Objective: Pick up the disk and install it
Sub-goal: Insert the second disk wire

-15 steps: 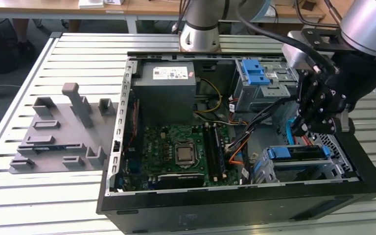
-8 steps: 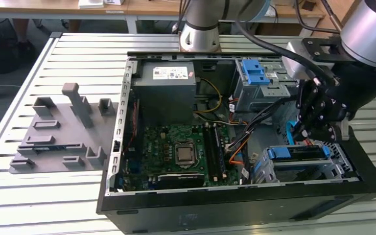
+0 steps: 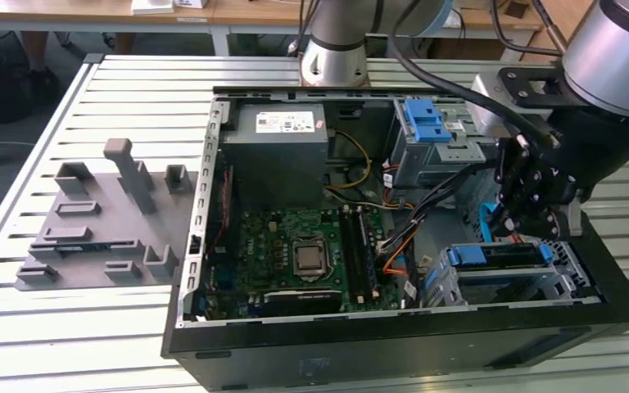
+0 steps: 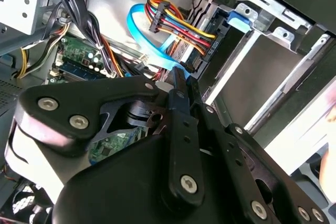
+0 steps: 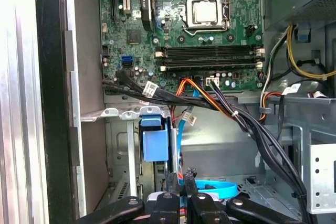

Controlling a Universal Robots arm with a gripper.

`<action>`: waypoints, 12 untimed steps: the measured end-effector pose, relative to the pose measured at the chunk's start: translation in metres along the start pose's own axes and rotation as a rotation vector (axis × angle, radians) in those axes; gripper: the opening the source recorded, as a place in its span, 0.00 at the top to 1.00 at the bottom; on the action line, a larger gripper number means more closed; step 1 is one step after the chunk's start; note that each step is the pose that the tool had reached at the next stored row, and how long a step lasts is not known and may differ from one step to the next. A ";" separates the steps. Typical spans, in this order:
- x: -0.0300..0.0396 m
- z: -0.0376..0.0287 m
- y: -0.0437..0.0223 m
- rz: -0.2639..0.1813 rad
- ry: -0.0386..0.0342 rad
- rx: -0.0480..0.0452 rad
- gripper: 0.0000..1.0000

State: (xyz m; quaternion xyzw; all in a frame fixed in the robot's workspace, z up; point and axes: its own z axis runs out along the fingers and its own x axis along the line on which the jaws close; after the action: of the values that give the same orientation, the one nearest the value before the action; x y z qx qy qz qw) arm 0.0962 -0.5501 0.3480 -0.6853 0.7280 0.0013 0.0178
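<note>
Inside the open black computer case, beside the blue-framed silver disk seated in its bay, the black gripper has its fingers closed on the blue cable.

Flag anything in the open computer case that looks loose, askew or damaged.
Nothing looks damaged. The gripper is low inside the case above the drive cage, where a disk sits in its blue carrier. The cables trail untidily across the middle.
</note>
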 end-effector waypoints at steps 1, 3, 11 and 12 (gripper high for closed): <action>0.0000 0.0002 0.0000 0.000 0.0001 0.0012 0.84; 0.0011 0.0014 0.0000 0.000 0.0002 0.0013 0.84; 0.0086 0.0064 -0.0003 0.000 0.0001 0.0015 0.84; 0.0098 0.0065 -0.0004 0.000 0.0001 0.0015 0.84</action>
State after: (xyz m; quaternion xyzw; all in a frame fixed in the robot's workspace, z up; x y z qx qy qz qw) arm 0.0962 -0.5597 0.3412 -0.6853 0.7280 0.0008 0.0182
